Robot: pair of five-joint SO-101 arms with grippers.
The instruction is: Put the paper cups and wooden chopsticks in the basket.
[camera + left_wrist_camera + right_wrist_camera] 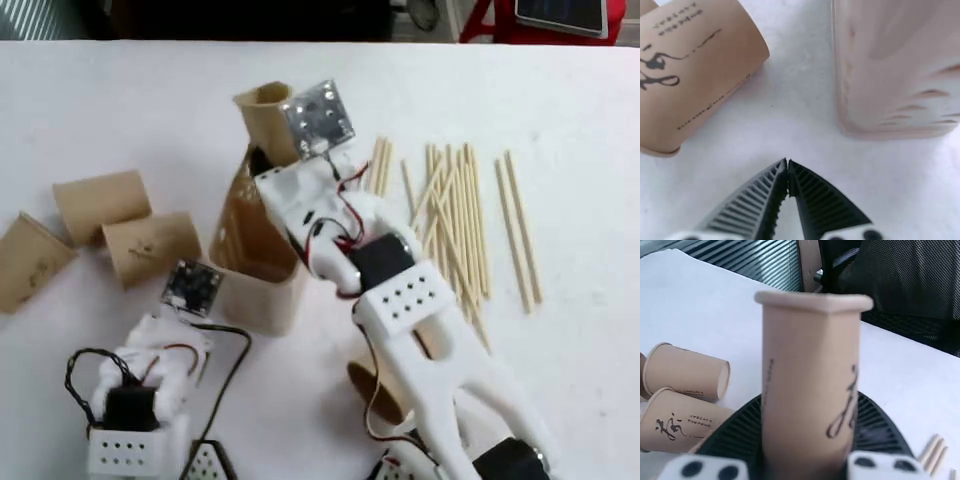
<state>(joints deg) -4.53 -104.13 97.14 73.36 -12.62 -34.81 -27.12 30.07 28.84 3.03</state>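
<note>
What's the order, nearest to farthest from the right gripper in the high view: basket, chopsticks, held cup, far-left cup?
1. Held cup, in the right gripper.
2. Basket, right beside it.
3. Chopsticks, to the right.
4. Far-left cup, at the picture's edge.

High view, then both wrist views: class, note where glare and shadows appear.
High view: glare on the shiny wrist plate. Left wrist view: soft shadows under the paper cup and basket. Right wrist view: dark chair behind the held cup.

High view looks down on the table point(560, 120) — wrist views sit close, both catching lying cups point(690, 75).
</note>
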